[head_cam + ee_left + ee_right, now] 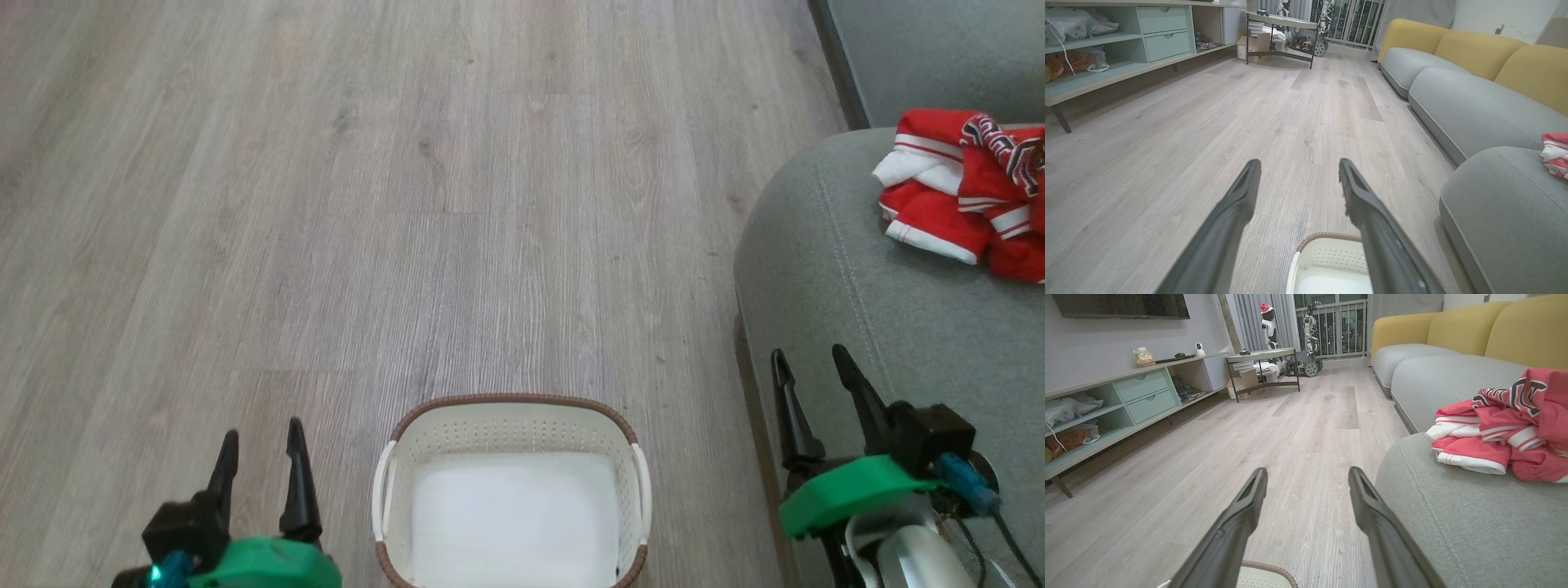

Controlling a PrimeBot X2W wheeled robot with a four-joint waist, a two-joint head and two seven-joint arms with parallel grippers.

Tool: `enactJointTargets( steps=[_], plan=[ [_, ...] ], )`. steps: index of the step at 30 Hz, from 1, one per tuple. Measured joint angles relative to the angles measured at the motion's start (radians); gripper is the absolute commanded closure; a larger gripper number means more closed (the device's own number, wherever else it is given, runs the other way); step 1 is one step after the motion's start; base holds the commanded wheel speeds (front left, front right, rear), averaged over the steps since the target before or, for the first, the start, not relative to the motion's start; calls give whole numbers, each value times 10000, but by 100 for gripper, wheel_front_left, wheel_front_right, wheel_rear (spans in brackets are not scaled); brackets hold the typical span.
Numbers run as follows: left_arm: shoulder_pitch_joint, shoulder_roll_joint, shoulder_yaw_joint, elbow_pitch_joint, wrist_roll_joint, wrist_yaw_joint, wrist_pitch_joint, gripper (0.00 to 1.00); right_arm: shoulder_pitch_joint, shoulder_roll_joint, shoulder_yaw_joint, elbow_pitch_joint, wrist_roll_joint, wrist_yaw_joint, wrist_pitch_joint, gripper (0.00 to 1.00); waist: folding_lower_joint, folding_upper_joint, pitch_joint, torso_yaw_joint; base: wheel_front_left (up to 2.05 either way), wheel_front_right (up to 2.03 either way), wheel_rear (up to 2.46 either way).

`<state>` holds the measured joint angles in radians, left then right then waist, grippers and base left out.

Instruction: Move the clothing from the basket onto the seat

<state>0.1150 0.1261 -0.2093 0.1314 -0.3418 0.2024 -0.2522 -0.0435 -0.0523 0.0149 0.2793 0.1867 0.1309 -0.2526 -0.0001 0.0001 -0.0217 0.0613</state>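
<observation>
Pale wood-grain flooring (408, 204) stretched across a living room where the basket (512, 402) stood on the boards between the robot's two arms, its white bottom in plain sight. The clothing (955, 196), red with white trim and one piece showing black, white-outlined lettering, lay bunched in a heap on the seat (849, 343), well apart from the basket. The left gripper (262, 431) hung over the floor just left of the basket, its fingers spread and pinching nothing. The right gripper (810, 354) hovered at the rounded edge of the seat, likewise spread wide and holding nothing. Yellow back cushions (1457, 326) and a mint-green shelf unit (1139, 396) lined opposite sides of the room.
</observation>
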Motion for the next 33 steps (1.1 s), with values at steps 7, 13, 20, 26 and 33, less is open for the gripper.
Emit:
enactJointTargets(
  steps=[7,13,20,26,33],
  plan=[
    [376,-104,349,-35,198,-161,0,0,332,4,-58,-213,-2,0,0,0,0,0,-90,-33,0,0,0],
    [375,-228,504,-31,378,-351,0,0,379,8,-130,-205,-4,0,0,0,0,0,-124,-14,0,0,0],
    [375,-305,589,35,579,-451,0,0,379,12,-171,-144,2,0,0,0,0,0,-128,45,0,0,0],
    [375,-328,640,71,700,-537,0,0,378,17,-217,-67,82,0,0,0,0,0,-125,75,0,0,0],
    [371,-393,633,174,838,-529,6,100,379,19,-234,81,81,2,4,100,0,0,-123,77,0,0,0]
  ],
)
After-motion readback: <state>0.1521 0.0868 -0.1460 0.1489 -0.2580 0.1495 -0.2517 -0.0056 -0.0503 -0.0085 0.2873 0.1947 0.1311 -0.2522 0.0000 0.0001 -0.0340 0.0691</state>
